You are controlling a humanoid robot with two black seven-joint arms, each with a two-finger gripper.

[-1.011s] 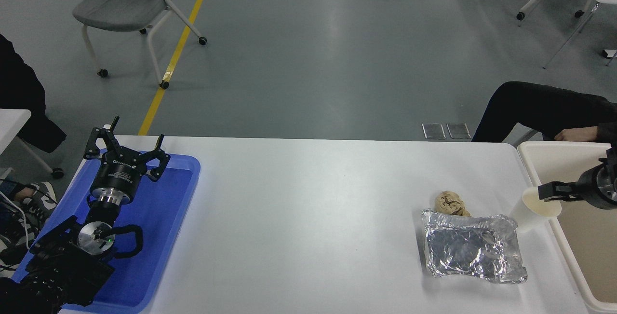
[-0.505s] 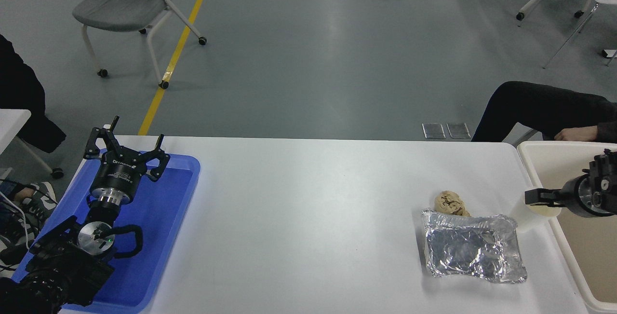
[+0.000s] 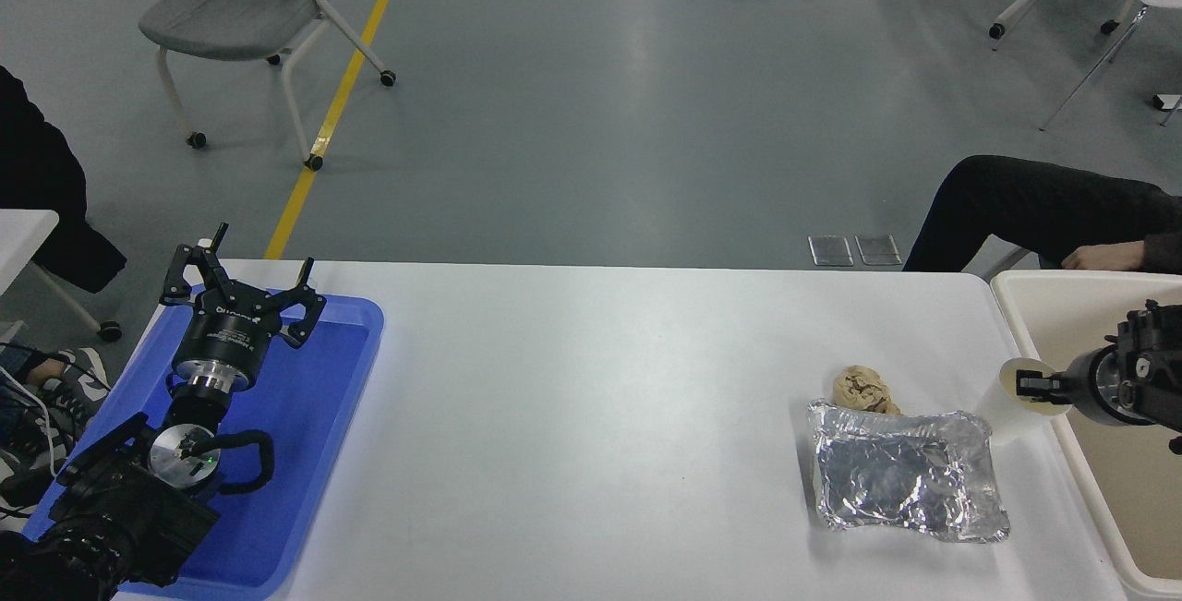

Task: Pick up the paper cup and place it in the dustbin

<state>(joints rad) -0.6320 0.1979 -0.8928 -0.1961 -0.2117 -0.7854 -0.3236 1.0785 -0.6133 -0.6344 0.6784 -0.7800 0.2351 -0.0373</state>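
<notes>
Paper cup (image 3: 1013, 409) has right gripper (image 3: 1032, 387) at its rim, grip unclear | beside dustbin (image 3: 1062, 435) rim | crinkled foil bag (image 3: 905, 483) near | left gripper (image 3: 242, 285) is spread over blue tray (image 3: 314, 453).

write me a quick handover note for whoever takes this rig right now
Left gripper: open, parked over the blue tray.
Right gripper: at the paper cup's rim; whether it has a grip cannot be told.
Paper cup: upright on the table, beside the dustbin's near-left rim, right of the foil bag and brown paper ball.
Done: reach to the cup.
Left: lift the cup and drop it into the dustbin.
</notes>
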